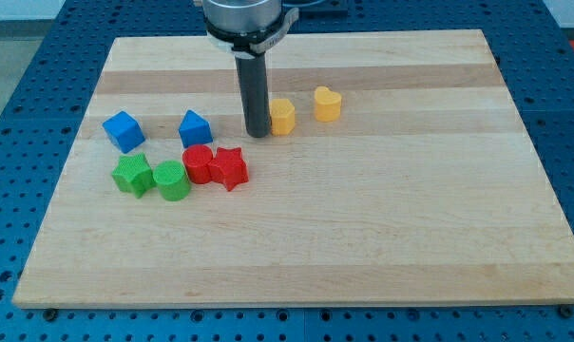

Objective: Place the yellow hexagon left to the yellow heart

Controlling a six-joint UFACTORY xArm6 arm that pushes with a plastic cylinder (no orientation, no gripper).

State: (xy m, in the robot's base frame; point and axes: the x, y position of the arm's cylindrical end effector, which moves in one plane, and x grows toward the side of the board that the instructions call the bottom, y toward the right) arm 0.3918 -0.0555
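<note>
The tip (258,134) stands just left of the yellow hexagon (282,117); a narrow gap separates hexagon and yellow heart (327,104). Red star (229,168) and blue blocks (195,127) crowd the view's left; the surface (411,209) opens rightward.

A straight dark rod (257,95) (matte, cylindrical) hangs from a silvery-grey collar (246,21).
</note>
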